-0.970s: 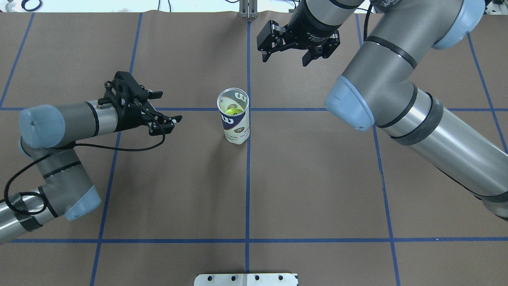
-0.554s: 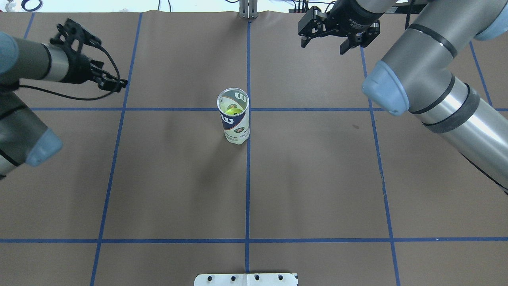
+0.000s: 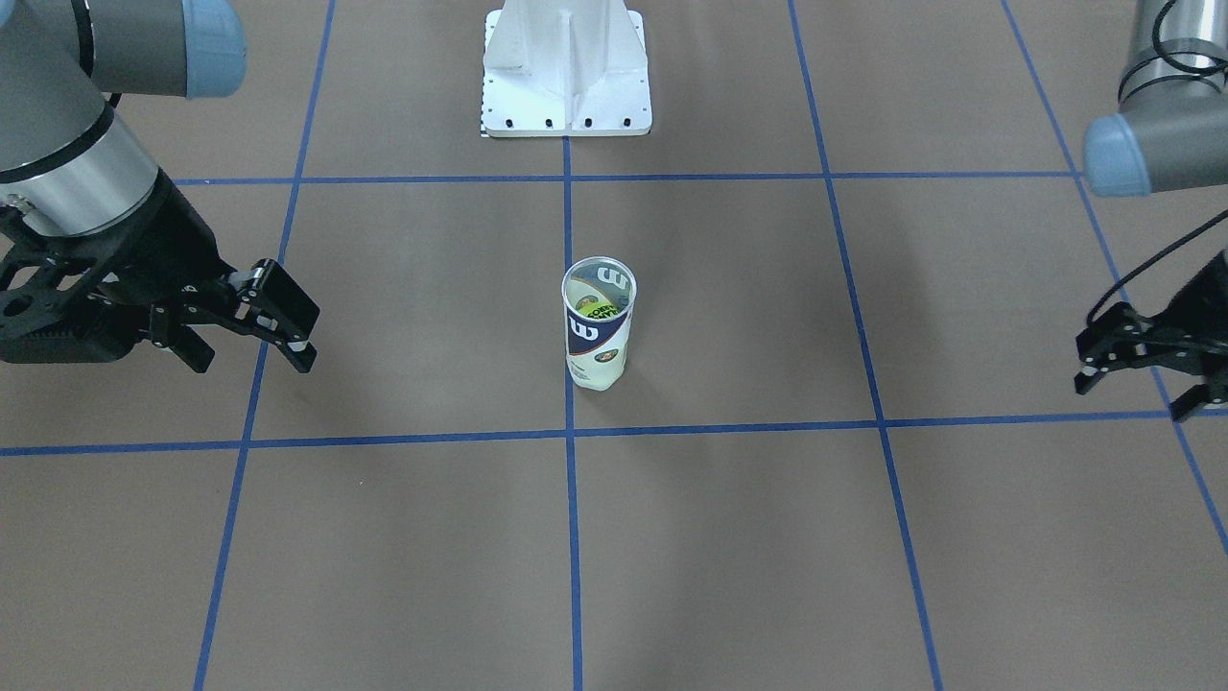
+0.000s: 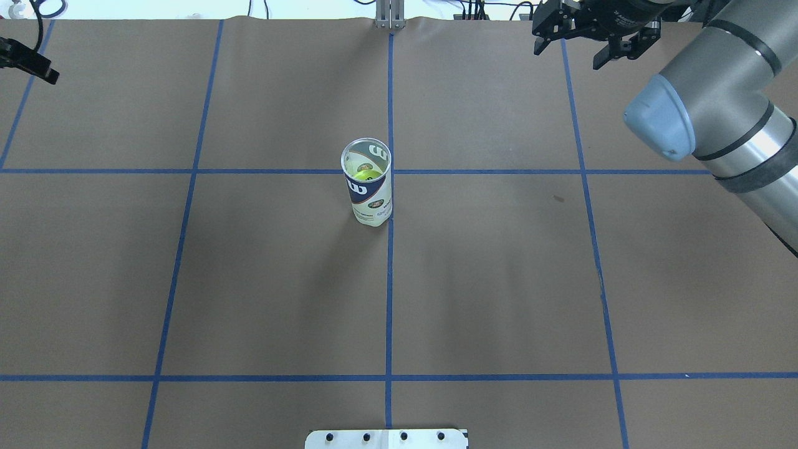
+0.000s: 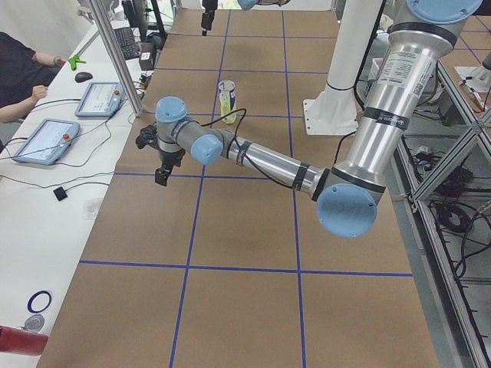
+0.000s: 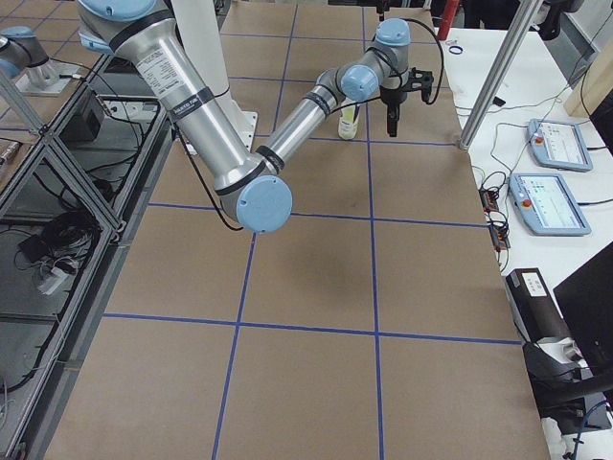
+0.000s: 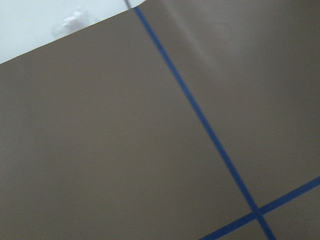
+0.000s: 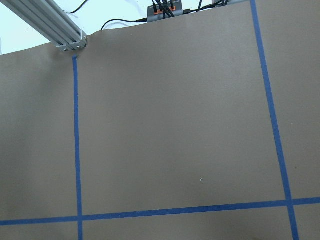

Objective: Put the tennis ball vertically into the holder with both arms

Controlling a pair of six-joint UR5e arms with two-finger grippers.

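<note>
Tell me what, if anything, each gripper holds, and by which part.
Nothing is held: the right gripper and left gripper are open, empty, far from the tennis-ball can.

Only 1 readable mark: white letters, like LB, on the navy band of the label [image 3: 606,357] on the holder [image 3: 597,379]. More letters show through the clear wall near the rim. Label's small print: too small to read. Dark print on the tennis ball [image 3: 597,309] inside: illegible. Lettering on left arm [image 5: 402,77] and right arm [image 6: 169,73] tubes: can't make out.
</note>
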